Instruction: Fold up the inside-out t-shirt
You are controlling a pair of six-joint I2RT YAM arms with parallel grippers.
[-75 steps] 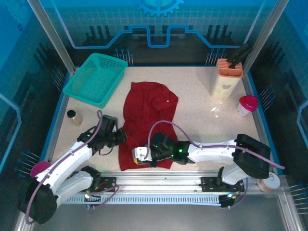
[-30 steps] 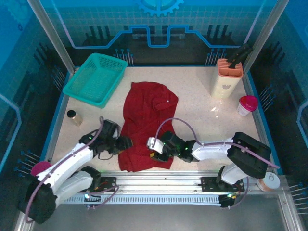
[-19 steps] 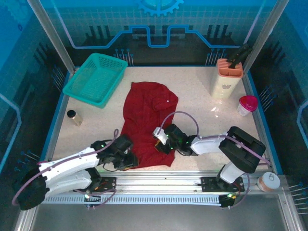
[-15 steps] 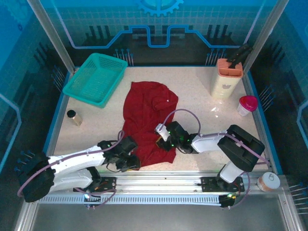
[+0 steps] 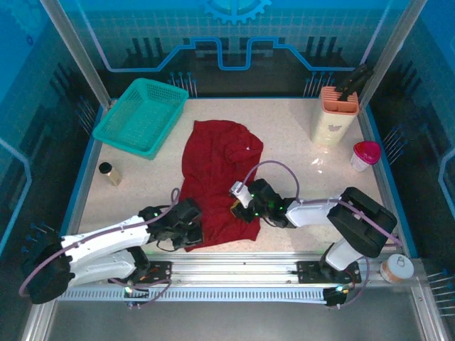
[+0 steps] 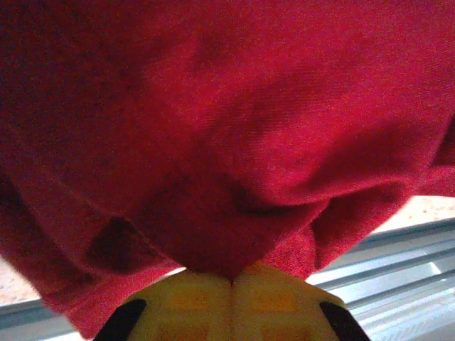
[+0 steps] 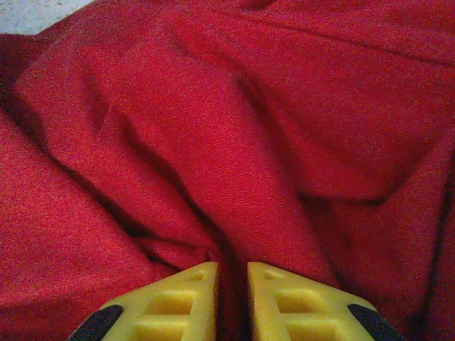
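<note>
Both left fingers (image 6: 188,302) and right fingers (image 7: 178,304) are clamped on the rumpled dark-red inside-out t-shirt (image 5: 213,163).

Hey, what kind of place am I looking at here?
Likely a robot lab test cell: two arms bolted to a rail at the table edge, metal posts with blue panels around it, a basket and t-shirt as props.

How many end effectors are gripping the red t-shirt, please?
2: left end effector on the near-left corner of the t-shirt; right end effector on a fold farther right.
</note>
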